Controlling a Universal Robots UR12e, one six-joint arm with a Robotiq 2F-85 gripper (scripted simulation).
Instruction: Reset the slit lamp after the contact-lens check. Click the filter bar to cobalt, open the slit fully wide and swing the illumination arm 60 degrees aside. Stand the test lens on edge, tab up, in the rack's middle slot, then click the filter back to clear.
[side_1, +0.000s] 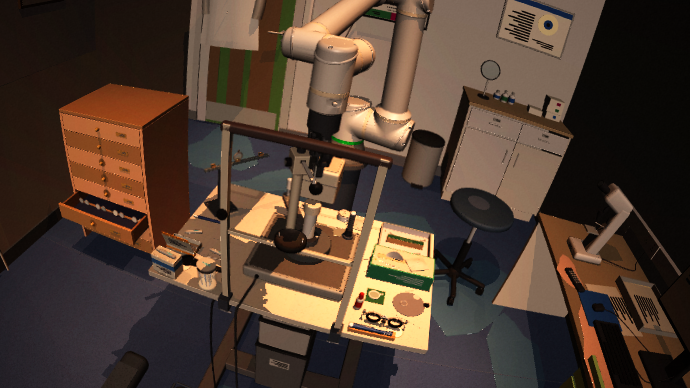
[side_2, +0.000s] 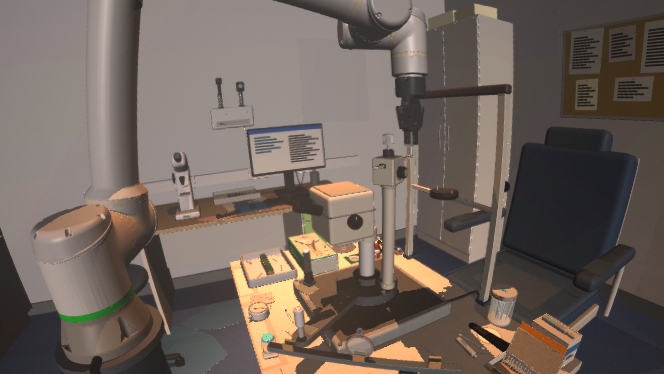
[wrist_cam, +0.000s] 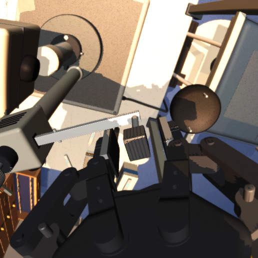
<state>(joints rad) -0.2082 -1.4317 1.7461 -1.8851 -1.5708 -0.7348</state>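
Observation:
The filter bar (wrist_cam: 86, 128) sticks out sideways from the lamp housing (wrist_cam: 22, 141) at the top of the slit lamp's illumination arm (side_2: 386, 225). A ribbed grip (wrist_cam: 136, 143) hangs at the bar's far end. My gripper (wrist_cam: 135, 147) (side_2: 411, 134) is open and empty, with that grip between its fingers. The lens rack (side_2: 266, 264) lies in a tray at the table's back. The test lens is too small to make out.
The headrest frame (side_1: 300, 215) with its dark top bar (side_2: 467, 91) stands close beside my gripper. Its brown chin rest (wrist_cam: 195, 108) lies just below. The microscope body (side_2: 341, 211), a green box (side_1: 400, 267) and small tools crowd the table.

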